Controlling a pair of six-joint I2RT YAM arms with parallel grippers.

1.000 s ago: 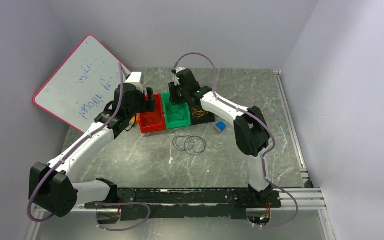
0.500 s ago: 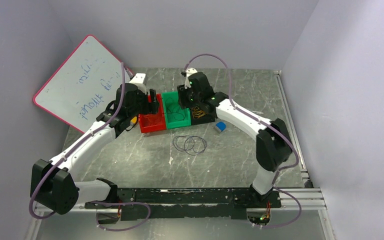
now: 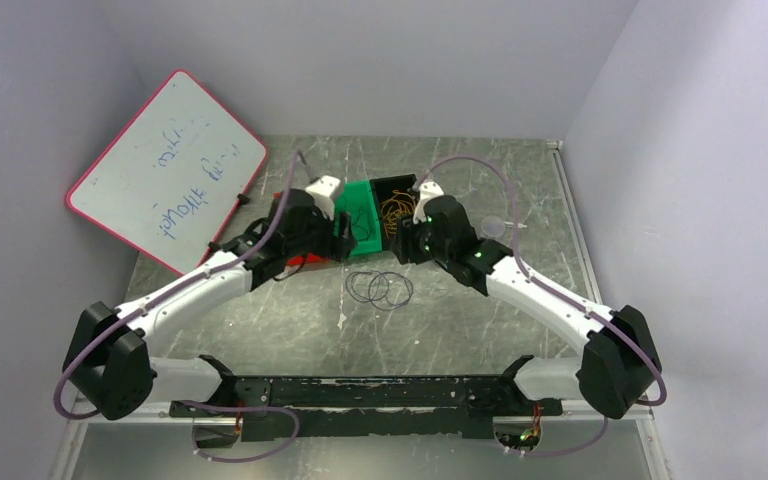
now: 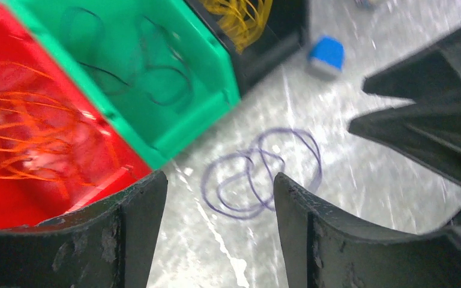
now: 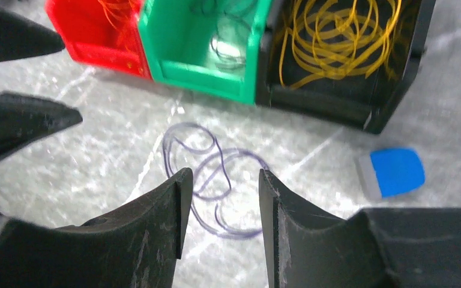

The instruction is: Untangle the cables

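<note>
Dark purple cables (image 3: 380, 289) lie in overlapping loops on the marble table, in front of three bins. My left gripper (image 3: 343, 240) hovers just above their left side, open and empty; in its wrist view the loops (image 4: 238, 214) show between its fingers. My right gripper (image 3: 403, 245) hovers at their right, also open and empty, with the loops (image 5: 234, 234) showing in the gap between its fingers. Orange cables (image 4: 30, 126) fill the red bin (image 4: 66, 192). Dark cables (image 4: 156, 84) lie in the green bin (image 4: 186, 129), and yellow cables (image 5: 330, 36) in the black bin (image 5: 336, 108).
A blue eraser (image 5: 393, 172) lies on the table right of the purple loops, near the black bin. A pink-framed whiteboard (image 3: 165, 170) leans against the left wall. The two grippers face each other closely over the loops.
Both arms have swung back from above the bins toward the near side and are now by the purple loops. The right arm's elbow has moved far right.
</note>
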